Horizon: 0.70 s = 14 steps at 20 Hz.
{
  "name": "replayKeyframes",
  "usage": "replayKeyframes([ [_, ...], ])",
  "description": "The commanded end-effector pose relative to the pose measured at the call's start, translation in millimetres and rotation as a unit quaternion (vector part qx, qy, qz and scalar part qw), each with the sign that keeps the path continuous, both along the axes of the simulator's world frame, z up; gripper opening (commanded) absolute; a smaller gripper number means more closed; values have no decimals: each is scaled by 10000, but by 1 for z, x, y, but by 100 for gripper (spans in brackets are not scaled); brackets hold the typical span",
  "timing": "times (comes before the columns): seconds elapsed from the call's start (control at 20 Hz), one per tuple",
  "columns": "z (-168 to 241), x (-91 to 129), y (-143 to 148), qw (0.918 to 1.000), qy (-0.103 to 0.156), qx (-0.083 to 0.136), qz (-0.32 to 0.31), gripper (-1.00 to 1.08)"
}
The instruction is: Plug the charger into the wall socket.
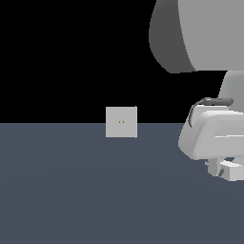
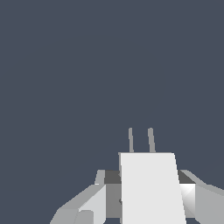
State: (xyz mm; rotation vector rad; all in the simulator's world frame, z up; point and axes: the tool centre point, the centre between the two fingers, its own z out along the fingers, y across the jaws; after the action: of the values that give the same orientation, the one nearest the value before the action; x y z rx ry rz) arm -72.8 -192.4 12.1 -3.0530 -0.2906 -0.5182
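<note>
The wall socket (image 1: 121, 122) is an upright light-grey square plate with two tiny yellowish holes at its centre, standing on the floor toward the back. My gripper (image 1: 223, 169) hangs low at the exterior view's right edge, well to the right of the socket and nearer the camera. A white block, the charger (image 1: 233, 170), shows between the fingers. In the wrist view the charger (image 2: 151, 188) fills the space between both fingers (image 2: 94, 203) of the gripper (image 2: 148, 194), which is shut on it. Two thin grey prongs (image 2: 141, 140) stick out from its far end. The socket is outside the wrist view.
A dark blue-grey floor (image 1: 95, 190) spreads across the scene below a black background. The arm's large grey links (image 1: 205, 33) fill the exterior view's upper right.
</note>
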Motion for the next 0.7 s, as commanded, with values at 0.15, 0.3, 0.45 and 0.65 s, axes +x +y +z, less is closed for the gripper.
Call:
replayKeyframes([
  [0.15, 3, 2, 7, 10000, -3, 1, -51, -100],
  [0.3, 6, 4, 16, 9999, -6, 2, -119, -100],
  [0.45, 11, 7, 27, 9998, -9, 3, -209, -100],
  [0.65, 18, 13, 45, 9994, -15, 6, -354, -100],
])
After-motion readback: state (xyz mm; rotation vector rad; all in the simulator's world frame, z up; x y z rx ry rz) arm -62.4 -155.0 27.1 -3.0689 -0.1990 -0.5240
